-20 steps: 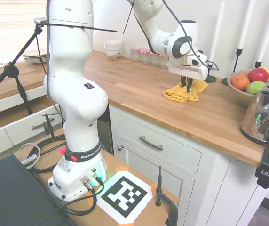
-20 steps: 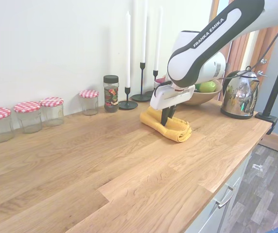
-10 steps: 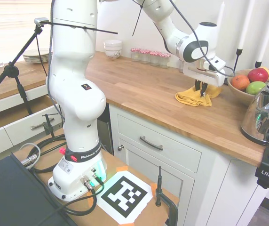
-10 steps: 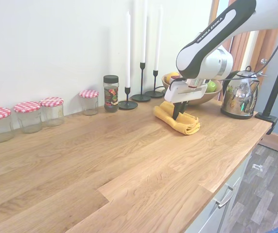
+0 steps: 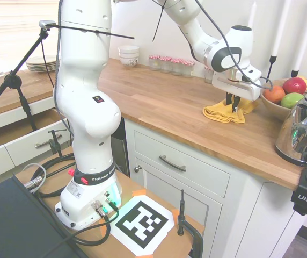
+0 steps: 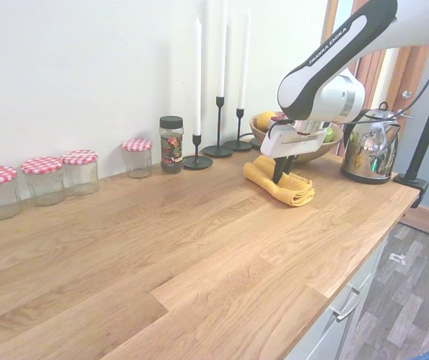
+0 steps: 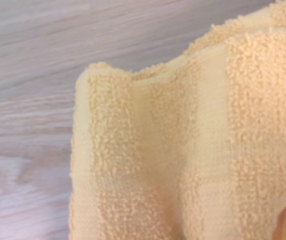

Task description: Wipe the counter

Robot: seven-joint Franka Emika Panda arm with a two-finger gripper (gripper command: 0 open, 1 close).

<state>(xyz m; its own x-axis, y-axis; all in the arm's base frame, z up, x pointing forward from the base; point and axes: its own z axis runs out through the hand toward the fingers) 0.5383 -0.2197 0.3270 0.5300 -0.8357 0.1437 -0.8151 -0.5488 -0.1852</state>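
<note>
Gripper [image 5: 233,104] pointed straight down, fingers drawn close together and pinched on a bunched yellow cloth [image 5: 224,111], pressed onto the counter [image 5: 159,102]. Cloth crumpled into folds, resting flat on the wood near the far end of the long brown butcher-block top, just beside a wooden fruit bowl [image 5: 274,105] with an orange, a red apple and a green apple. Seen from the other side: same yellow cloth [image 6: 283,186] under the gripper [image 6: 277,175], bowl [image 6: 304,154] directly behind it, a shiny kettle [image 6: 369,146] further along by the counter edge. Three black candlesticks with white candles [image 6: 220,90] along the wall, a dark-lidded spice jar [image 6: 171,144] next to them, then four glass jars with red-checked lids [image 6: 43,177] spaced toward the near end. Wide stretch of bare counter [image 6: 162,255] between jars and front edge. Up close in the wrist view: looped terry cloth [image 7: 193,150] in raised stripes filling most of the frame, wood grain [image 7: 33,75] beside it. White panelled cabinets with a metal drawer handle [image 5: 173,163] beneath the top.
</note>
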